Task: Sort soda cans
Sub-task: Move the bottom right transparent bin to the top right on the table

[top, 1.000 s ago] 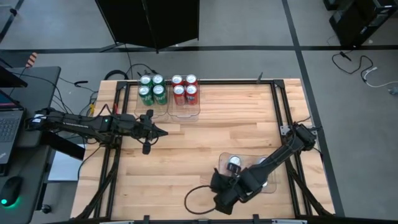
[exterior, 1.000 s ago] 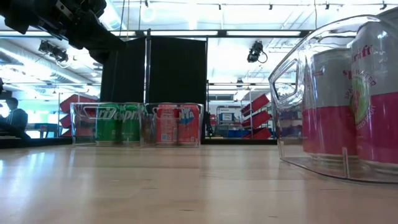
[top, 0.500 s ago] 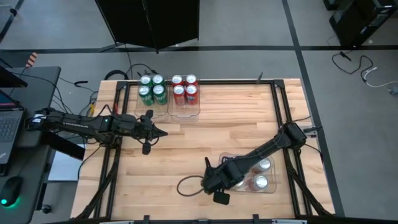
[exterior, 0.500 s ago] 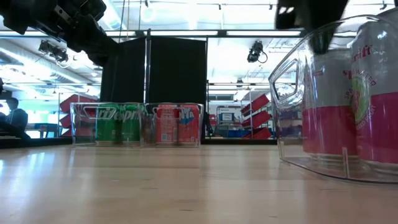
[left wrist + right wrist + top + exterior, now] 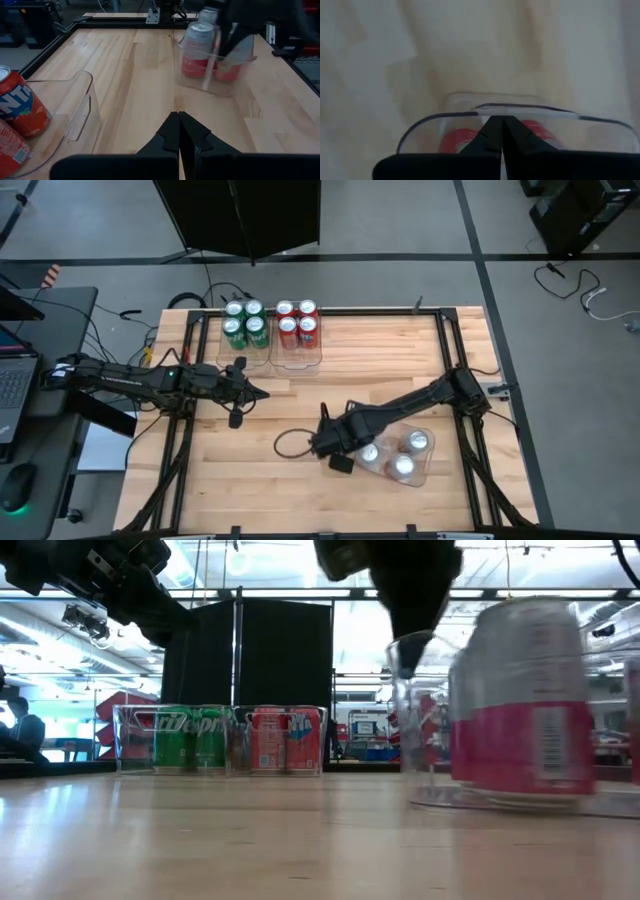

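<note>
While right hand clamps tray rim — left hand together | red cans: "NTA" legible

A red can in the left wrist view is showing the white letters "NTA". Print on the green cans in the low view is staying only partly readable.

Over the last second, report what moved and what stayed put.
The right gripper, shut on the end wall of the clear tray holding the silver-grey cans, has dragged it toward the table's middle, turning it. The left gripper stays shut and hovering; the green cans and red cans are unmoved.
</note>
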